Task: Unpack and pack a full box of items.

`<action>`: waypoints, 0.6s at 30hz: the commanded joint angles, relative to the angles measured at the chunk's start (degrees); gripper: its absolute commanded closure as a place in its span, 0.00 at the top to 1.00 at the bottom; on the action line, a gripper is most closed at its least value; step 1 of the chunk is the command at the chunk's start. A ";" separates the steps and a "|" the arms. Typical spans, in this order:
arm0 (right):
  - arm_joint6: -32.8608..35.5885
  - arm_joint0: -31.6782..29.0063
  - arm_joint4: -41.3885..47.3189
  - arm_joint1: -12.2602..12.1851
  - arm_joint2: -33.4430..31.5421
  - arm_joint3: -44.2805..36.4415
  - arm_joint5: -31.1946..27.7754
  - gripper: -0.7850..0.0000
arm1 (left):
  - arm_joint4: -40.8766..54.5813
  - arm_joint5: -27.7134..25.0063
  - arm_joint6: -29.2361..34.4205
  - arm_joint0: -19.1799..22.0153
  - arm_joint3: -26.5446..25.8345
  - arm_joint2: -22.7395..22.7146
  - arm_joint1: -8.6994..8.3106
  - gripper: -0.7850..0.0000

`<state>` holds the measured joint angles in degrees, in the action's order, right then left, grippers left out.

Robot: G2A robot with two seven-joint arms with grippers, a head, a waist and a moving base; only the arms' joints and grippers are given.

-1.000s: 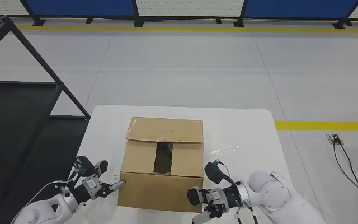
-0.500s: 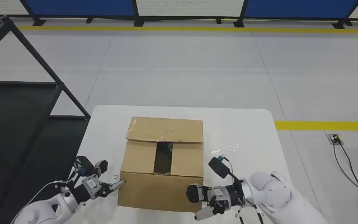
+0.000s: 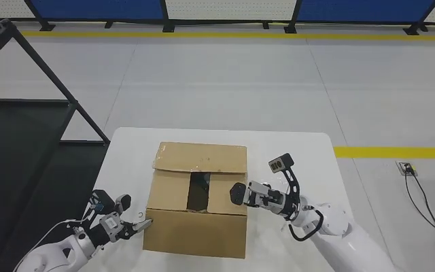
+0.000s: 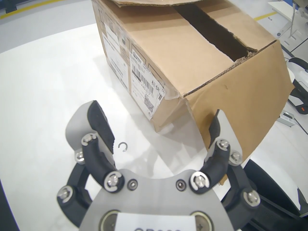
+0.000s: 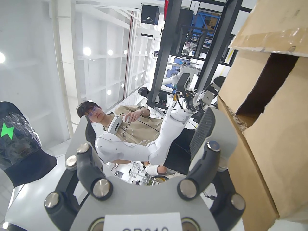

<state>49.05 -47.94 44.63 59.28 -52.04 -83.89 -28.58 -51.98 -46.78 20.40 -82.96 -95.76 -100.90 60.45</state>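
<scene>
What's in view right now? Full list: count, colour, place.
box: 1, brown, mid-table; top flaps mostly shut, dark gap between them
labels: several, white, on one side of the box
clip: 1, metal, C-shaped, on the table by the box's near corner
table: 1, white, under the box
frame: 1, black, on the floor beside the table
panels: several, blue, along the far floor edge
lines: 2, yellow, on the floor
cables: 2, black, on the floor past the table
left gripper: 1, grey and black, at the box's near corner, jaws open, empty
right gripper: 1, grey and black, at the box's other side, jaws open, empty
</scene>
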 commanded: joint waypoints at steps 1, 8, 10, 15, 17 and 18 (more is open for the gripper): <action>-0.01 0.00 0.01 0.00 0.00 0.00 0.03 1.00 | 0.00 0.00 0.00 0.00 0.00 0.00 0.00 1.00; -5.08 -0.06 0.62 0.61 0.36 0.28 4.92 1.00 | 0.00 0.00 0.00 0.00 0.00 0.00 0.00 1.00; -8.66 1.41 1.84 1.20 0.91 1.37 10.77 1.00 | 0.00 0.00 0.00 0.00 0.00 0.00 0.00 1.00; -12.08 4.73 1.41 2.43 2.60 3.36 21.13 1.00 | 0.00 0.00 0.00 0.00 0.00 0.00 0.00 1.00; -12.36 5.55 1.27 2.71 2.64 4.25 23.69 1.00 | 0.00 0.00 0.00 0.00 0.00 0.00 0.00 1.00; -12.45 5.76 1.08 2.86 2.74 4.38 24.48 1.00 | 0.00 0.00 0.00 0.00 0.00 0.00 0.00 1.00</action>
<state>36.69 -42.37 45.86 62.03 -49.35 -79.68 -4.97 -51.98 -46.78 20.40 -82.96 -95.76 -100.90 60.45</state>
